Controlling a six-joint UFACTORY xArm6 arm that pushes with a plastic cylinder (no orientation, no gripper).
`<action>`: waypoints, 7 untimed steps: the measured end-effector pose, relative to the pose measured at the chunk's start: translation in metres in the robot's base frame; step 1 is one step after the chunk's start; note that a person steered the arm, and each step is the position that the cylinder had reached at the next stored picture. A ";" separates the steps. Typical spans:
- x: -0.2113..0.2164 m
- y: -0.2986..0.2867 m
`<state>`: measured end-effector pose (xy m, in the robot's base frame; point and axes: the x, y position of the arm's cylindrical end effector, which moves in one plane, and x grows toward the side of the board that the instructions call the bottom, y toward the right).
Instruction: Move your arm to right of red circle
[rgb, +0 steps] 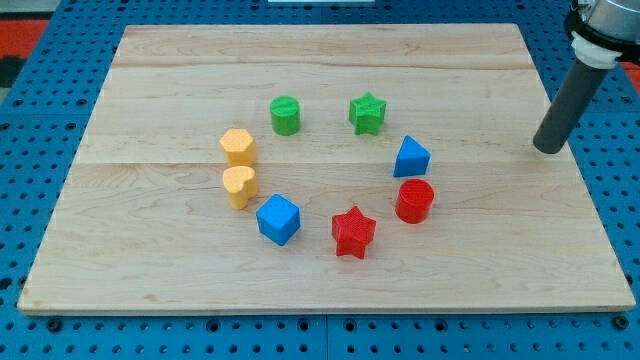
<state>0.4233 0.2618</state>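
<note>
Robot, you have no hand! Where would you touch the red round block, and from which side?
I can only push. I'd meet the red circle low on its curved wall, coming from the view's right, where my tip already stands, up and right. The blue triangle block and red star crowd its other sides.

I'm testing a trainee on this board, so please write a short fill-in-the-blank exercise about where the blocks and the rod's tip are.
1. The red circle has the blue ____ just above it in the view.
2. My tip is toward the view's ____ of the red circle, touching no block.
3. The red star lies between the red circle and the blue ____.
4. The two blocks nearest the view's top are both ____.

Missing words: triangle; right; cube; green
</note>
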 end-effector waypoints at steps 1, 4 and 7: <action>0.027 -0.010; 0.149 -0.049; 0.195 -0.156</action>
<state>0.6186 0.1059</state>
